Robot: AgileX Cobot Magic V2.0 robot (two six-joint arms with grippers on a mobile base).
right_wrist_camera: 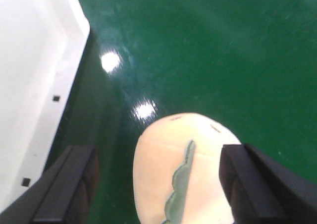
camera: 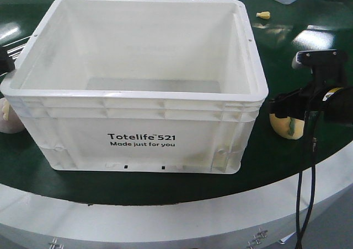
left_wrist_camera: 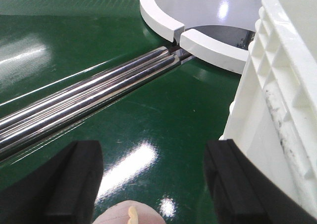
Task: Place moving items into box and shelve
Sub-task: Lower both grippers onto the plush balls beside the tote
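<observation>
Right wrist-mounted view: the right gripper (right_wrist_camera: 159,157), fingers apart, straddles a cream toy (right_wrist_camera: 198,184) just right of the box (camera: 71,139), which stands upright. Left of the box, the left gripper (left_wrist_camera: 154,152) gapes over a pinkish toy (left_wrist_camera: 130,215). Grasping seems in hand; next comes closing, then lifting over the box's rim.

- box (camera: 138,128): white all over; black print "Totelife 521 Made just for you" on the near side; grey scuffs on its ribbed wall
- table (camera: 309,172): glossy dark green; white outer edge
- plush toy (right_wrist_camera: 183,169): pale cream-yellow; one wavy grey-green stripe
- left claw (left_wrist_camera: 153,184) and right claw (right_wrist_camera: 158,184): black
- metal rods (left_wrist_camera: 84,105): silver, mirror-bright
- small piece (camera: 263,15) on the far side: yellow
</observation>
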